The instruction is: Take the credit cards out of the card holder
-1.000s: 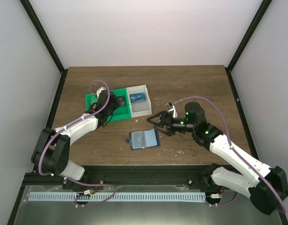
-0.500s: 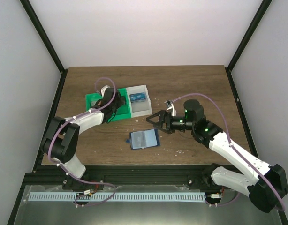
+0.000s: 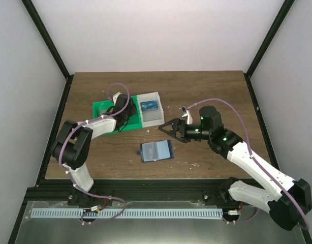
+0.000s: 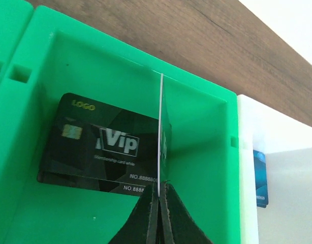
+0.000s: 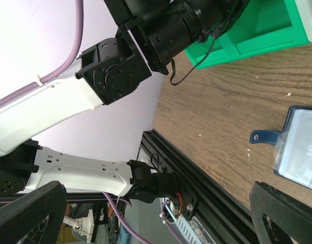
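Note:
The blue card holder [image 3: 156,151] lies open and flat on the table, and its corner shows in the right wrist view [image 5: 298,147]. My left gripper [image 4: 159,185] is shut on a thin credit card [image 4: 160,127], held edge-on and upright inside the green compartment of the tray [image 4: 24,76]. A dark credit card [image 4: 100,142] printed "Vip" lies flat in that compartment. A blue credit card [image 4: 261,178] rests in the white compartment. My right gripper [image 3: 169,129] hovers open just above and right of the holder, with nothing between its fingers.
The green-and-white tray [image 3: 102,108] sits at the back left of the wooden table, with the left arm [image 5: 120,66] stretched over it. The black frame rail [image 3: 146,185] runs along the table's near edge.
The left arm has swung its elbow in and reached farther over the tray. The right gripper has stayed in place. The card holder has not moved.

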Tool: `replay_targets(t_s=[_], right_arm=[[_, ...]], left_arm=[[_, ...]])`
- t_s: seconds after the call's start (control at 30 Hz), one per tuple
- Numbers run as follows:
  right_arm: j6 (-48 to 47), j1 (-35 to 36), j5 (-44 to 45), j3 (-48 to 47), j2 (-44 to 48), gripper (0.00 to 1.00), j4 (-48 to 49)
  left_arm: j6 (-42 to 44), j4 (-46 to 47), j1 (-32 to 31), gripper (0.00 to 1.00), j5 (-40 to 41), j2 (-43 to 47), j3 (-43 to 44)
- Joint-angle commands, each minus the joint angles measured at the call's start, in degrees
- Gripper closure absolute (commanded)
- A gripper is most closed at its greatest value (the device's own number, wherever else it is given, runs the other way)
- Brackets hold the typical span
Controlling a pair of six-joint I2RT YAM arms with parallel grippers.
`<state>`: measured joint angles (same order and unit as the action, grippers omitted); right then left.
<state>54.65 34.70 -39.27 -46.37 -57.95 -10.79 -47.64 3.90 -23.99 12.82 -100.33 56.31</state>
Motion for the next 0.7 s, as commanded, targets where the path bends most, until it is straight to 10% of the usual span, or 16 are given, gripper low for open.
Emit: replay_targets(t_s=[0.0, 0.67], right_arm=[[-1.99, -0.41, 1.22, -2.42, 0.25, 0.00, -1.71], [-1.61, -0.58, 2.00, -1.81, 1.37, 0.00, -2.87]], left_arm=[[1.85, -0.04, 0.26, 0.95, -0.09, -1.17, 1.93], [4.45, -6.57, 0.30, 0.68, 2.16, 0.90, 6.84]])
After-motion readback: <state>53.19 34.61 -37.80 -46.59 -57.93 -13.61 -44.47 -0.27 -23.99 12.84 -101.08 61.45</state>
